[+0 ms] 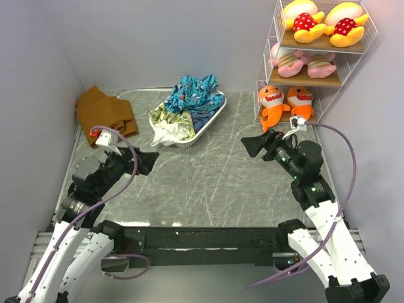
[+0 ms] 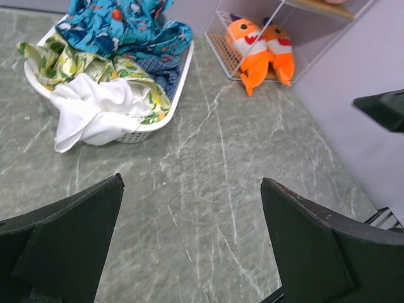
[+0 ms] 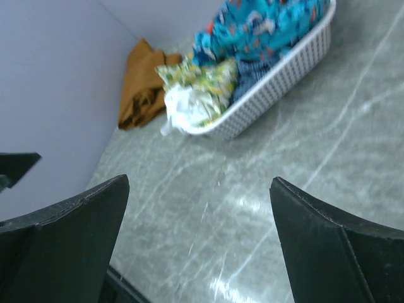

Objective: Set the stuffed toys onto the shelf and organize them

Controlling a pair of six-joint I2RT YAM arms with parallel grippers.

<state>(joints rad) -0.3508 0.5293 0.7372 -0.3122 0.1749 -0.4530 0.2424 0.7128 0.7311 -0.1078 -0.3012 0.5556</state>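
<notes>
Left claw (image 2: 190, 189) and right claw (image 3: 199, 186) wide open, holding nothing. Orange sharks (image 1: 273, 101) just past right claw, on shelf (image 1: 328, 81) — soft, light, squishy — best pinched round fat middle.

On my screen the grey marble-patterned table (image 1: 208, 183) carries a white oval perforated plastic tray (image 3: 278, 88) toward the far side, a little left of centre. I see it heaped with crumpled cloth: a blue patterned piece (image 1: 192, 93) at the far end, a yellow-green floral piece (image 1: 169, 117) in the middle, and a white piece (image 1: 165, 134) spilling over the near-left rim. A mustard-brown folded cloth (image 1: 104, 113) lies at the far left beside the pale wall (image 1: 38, 76), apart from the tray.
</notes>
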